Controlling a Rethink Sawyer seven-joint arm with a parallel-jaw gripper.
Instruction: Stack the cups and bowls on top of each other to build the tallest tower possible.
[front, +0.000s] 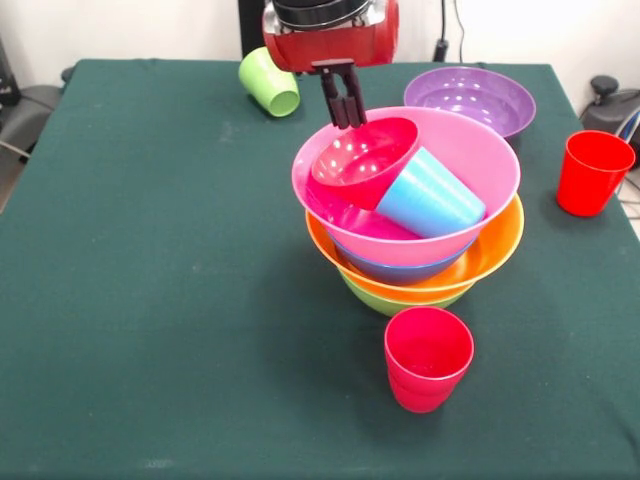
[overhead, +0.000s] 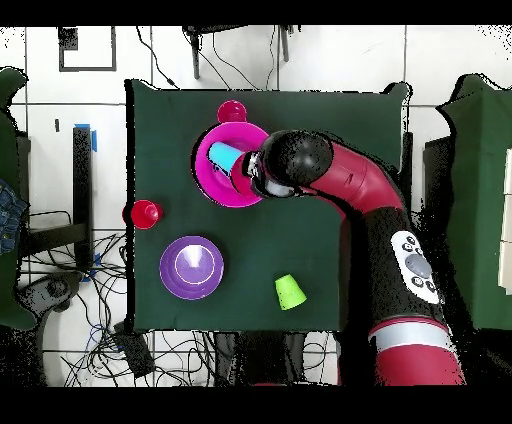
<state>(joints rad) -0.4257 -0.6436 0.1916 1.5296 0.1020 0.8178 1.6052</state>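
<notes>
The tower stands mid-table: a lime green bowl (front: 385, 300) at the bottom, then an orange bowl (front: 495, 248), a blue bowl (front: 400, 270) and a wide pink bowl (front: 485, 145) on top. Inside the pink bowl the small red bowl (front: 365, 160) leans tilted against the sky blue cup (front: 432, 197), which lies on its side. My gripper (front: 343, 108) comes down from above, fingers close together on the red bowl's far rim. One red cup (front: 428, 358) stands in front of the tower, another (front: 592, 172) at the right. In the overhead view my arm (overhead: 300, 165) covers the gripper.
A purple bowl (front: 470, 98) sits at the far right and shows in the overhead view (overhead: 191, 267). A lime green cup (front: 268, 82) lies on its side at the back, just left of centre, next to the robot's base. The green cloth covers the table (front: 150, 300).
</notes>
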